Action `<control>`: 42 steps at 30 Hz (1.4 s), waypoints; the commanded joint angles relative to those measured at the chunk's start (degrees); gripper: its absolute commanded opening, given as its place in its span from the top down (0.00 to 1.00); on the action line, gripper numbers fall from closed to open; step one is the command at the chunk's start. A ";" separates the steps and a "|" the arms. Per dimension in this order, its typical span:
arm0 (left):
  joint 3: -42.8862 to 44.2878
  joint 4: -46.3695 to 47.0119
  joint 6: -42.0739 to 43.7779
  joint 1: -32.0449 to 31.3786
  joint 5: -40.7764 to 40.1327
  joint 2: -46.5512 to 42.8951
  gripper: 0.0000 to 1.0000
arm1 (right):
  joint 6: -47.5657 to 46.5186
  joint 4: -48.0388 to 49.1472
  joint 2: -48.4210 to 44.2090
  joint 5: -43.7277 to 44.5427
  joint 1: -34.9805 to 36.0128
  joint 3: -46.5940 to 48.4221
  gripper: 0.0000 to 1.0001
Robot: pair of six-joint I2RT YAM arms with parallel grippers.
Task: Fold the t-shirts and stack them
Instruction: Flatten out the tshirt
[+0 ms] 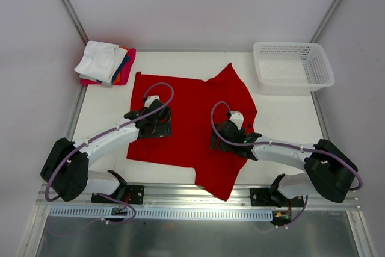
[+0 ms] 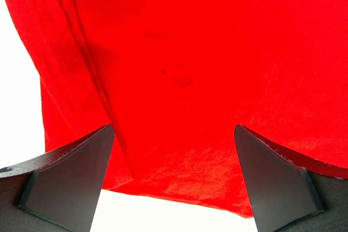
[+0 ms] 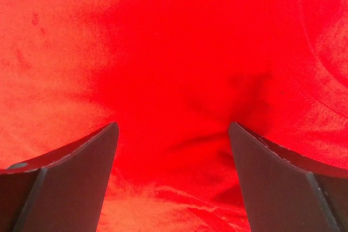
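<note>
The red t-shirt is lying spread and unfolded mid-bench, not yet joining the folded shirts sitting far left, while left hand and right hand are hanging released over it.

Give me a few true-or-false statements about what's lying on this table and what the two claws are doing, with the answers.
1. The red t-shirt lies spread out on the table. True.
2. The left gripper is clamped shut on the cloth. False: its jaws stand wide apart over the shirt, holding nothing.
3. The stack of folded shirts has a white one on top. True.
4. The white mesh basket sits at the far left corner. False: it is at the far right corner, and the folded stack is at the far left.
5. The right gripper is open above the red shirt. True.
</note>
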 commanded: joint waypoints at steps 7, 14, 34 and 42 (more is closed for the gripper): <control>-6.49 5.92 0.72 5.96 8.01 -5.58 0.10 | 1.93 -13.45 5.58 -1.61 -0.15 -3.50 0.12; -9.74 4.00 0.37 9.22 6.09 -5.94 0.28 | 1.49 -13.10 7.25 -1.61 -0.06 -2.45 0.12; -7.91 -11.20 -13.33 4.56 -6.48 -2.51 0.41 | -0.97 -11.69 9.27 -1.79 0.02 -2.01 0.12; -7.28 -13.94 -16.86 4.56 -9.74 -1.55 0.35 | -3.87 -11.69 8.31 -2.05 -0.94 -1.57 0.12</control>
